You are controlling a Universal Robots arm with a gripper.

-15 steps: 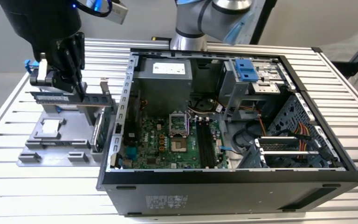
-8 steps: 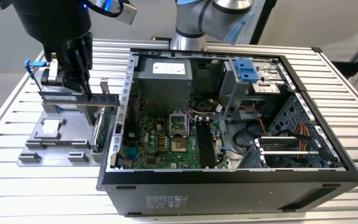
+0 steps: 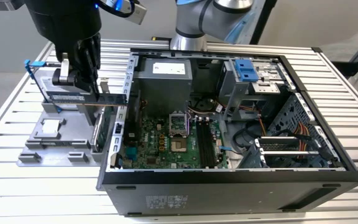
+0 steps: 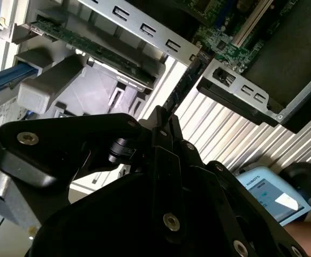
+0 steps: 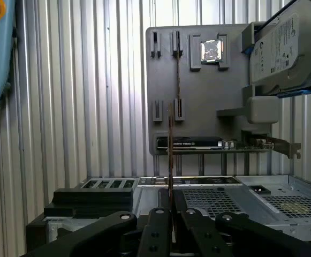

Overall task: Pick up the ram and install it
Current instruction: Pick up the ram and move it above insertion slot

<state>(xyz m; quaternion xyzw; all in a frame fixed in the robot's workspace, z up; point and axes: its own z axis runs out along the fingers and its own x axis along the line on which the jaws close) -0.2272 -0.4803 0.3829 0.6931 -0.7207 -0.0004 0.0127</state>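
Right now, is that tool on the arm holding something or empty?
Tool: closed, holding the ram.

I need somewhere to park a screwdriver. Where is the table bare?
Bare slats lie on the exterior view's left of the grey fixture, and between it and the near edge. Crowded between fixture and case, where the jaws hold the ram.

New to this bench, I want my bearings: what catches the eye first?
The open computer case on the slatted table, its green board bare. At the exterior view's left, the ram hangs over a grey parts tray, pinched by the tool.
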